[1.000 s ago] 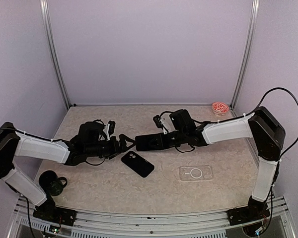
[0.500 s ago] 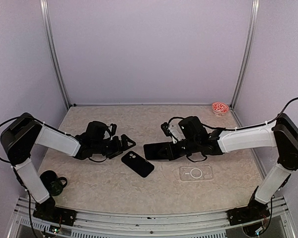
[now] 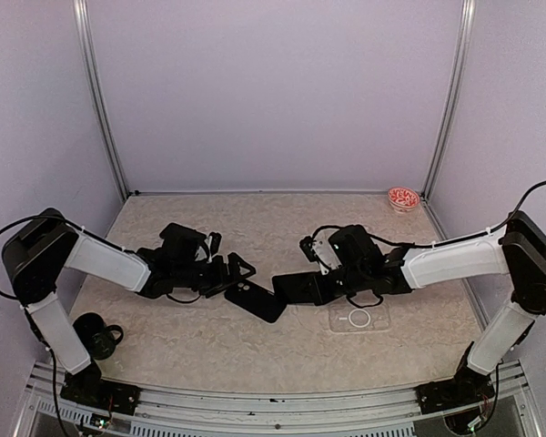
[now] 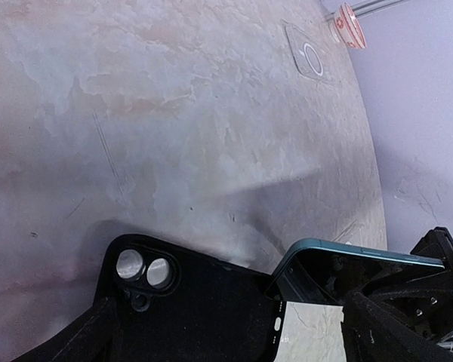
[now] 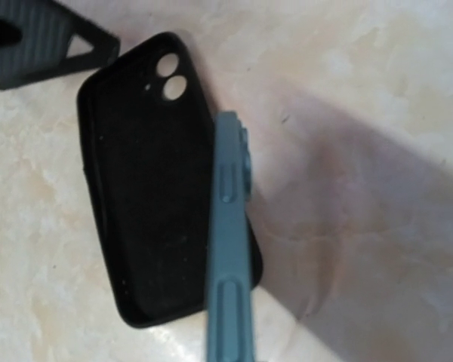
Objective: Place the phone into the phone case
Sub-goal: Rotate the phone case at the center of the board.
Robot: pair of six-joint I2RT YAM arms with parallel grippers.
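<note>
R tool (image 3: 311, 287) is clenching the phone (image 5: 230, 249) edge-on, just ahead of it, over one long rim of the case (image 5: 147, 188). L tool (image 3: 239, 278) is gaping, straddling the case's camera end. Imo: steady case w/ L, then tip phone flat, corner first.

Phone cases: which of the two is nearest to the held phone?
The black case, right beside the phone; the clear one lies apart.

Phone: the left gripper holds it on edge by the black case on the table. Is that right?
No. The right gripper holds the phone, as the top view shows; the left gripper is open. The rest stands: it is on edge by the black case on the table.
</note>
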